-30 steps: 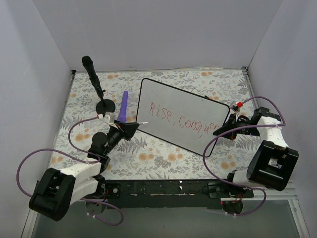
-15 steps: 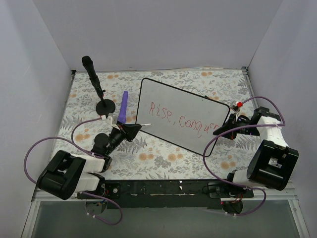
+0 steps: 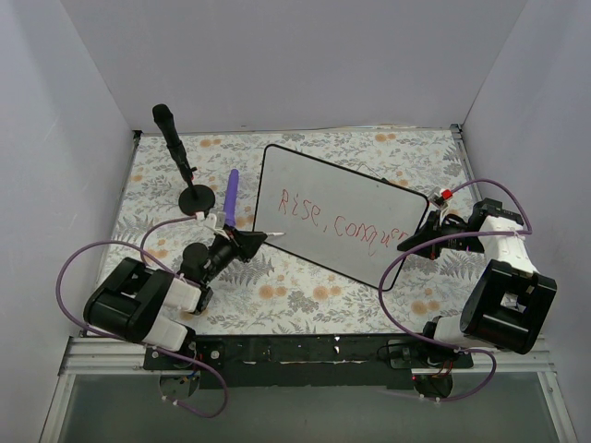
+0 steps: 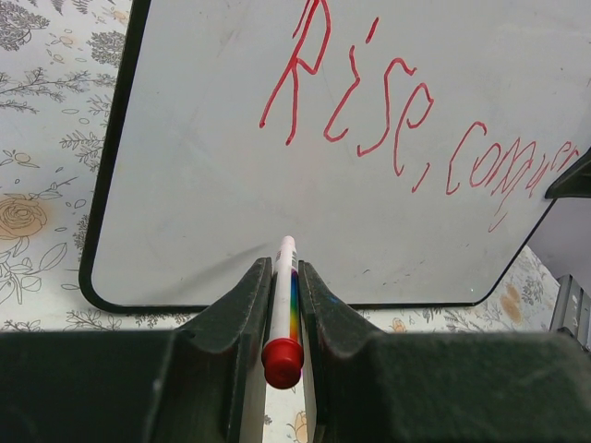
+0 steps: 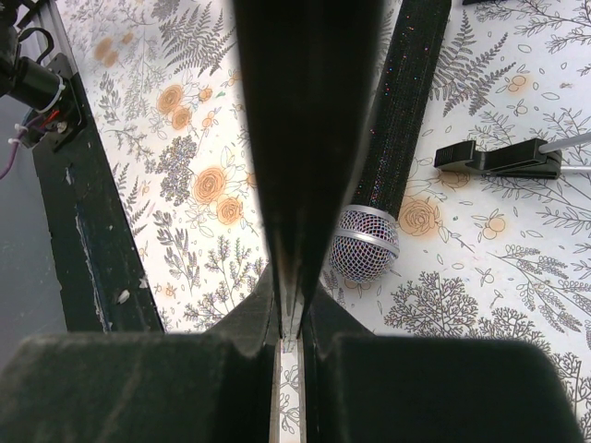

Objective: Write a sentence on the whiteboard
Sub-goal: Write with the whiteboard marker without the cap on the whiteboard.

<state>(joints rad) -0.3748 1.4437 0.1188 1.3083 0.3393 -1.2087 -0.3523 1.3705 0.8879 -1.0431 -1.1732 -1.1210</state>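
The whiteboard (image 3: pixel 369 196) is held up slanted over mid-table, white with a black rim. The sentence (image 3: pixel 337 221) in thin red marker reads "Rise, conquer". My left gripper (image 3: pixel 254 238) is shut on a white marker (image 3: pixel 270 234) with a rainbow stripe and a red end. Its tip points at the board's near left corner. In the left wrist view the marker (image 4: pixel 284 305) sits between the fingers (image 4: pixel 242 295), over the board (image 4: pixel 203 203) below the sentence (image 4: pixel 406 120). My right gripper (image 3: pixel 411 242) is shut on the board's right edge, seen edge-on in its wrist view (image 5: pixel 305 138).
A black rod on a round base (image 3: pixel 194 196) stands at the back left. A purple object (image 3: pixel 230 198) lies beside the board's left edge. A microphone (image 5: pixel 388 138) and a black clip (image 5: pixel 499 157) lie on the floral cloth under the board. Grey walls close three sides.
My left arm has swung in and its gripper has carried the marker a little right, toward the board's near left corner. The right arm and the board have not moved.
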